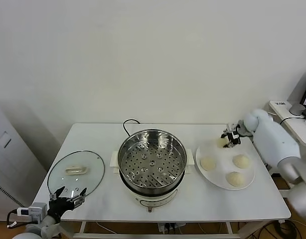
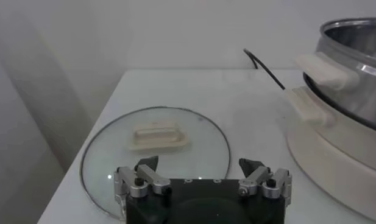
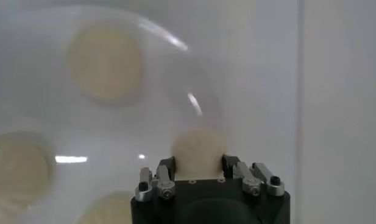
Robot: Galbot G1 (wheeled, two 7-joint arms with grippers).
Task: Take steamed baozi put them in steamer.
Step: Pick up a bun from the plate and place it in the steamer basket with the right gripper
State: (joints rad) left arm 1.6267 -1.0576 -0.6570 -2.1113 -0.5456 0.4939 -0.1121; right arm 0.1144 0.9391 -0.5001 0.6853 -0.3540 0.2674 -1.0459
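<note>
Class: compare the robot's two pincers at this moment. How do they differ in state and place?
The right pincer is shut on a bao over the plate; the left pincer is open and empty. The right is at the table's far right, the left at the near left edge by the glass lid. Both look alike in build.

The desk point(image 1: 203, 204) is plain white. The steamer point(image 1: 152, 160) is shiny silver steel, its tray dotted with round holes in rings, on a white base with cream-white side handles and a black cord at its 12 o'clock. The steamed baozi point(image 1: 208, 164) are pale cream, on a flat white plate point(image 1: 218, 179) at the steamer's 3 o'clock. At its 9 o'clock lies a clear glass lid point(image 1: 76, 172) with a cream handle. The left hand point(image 1: 68, 195) and right hand point(image 1: 231, 138) are black with silver-grey metal fittings.
</note>
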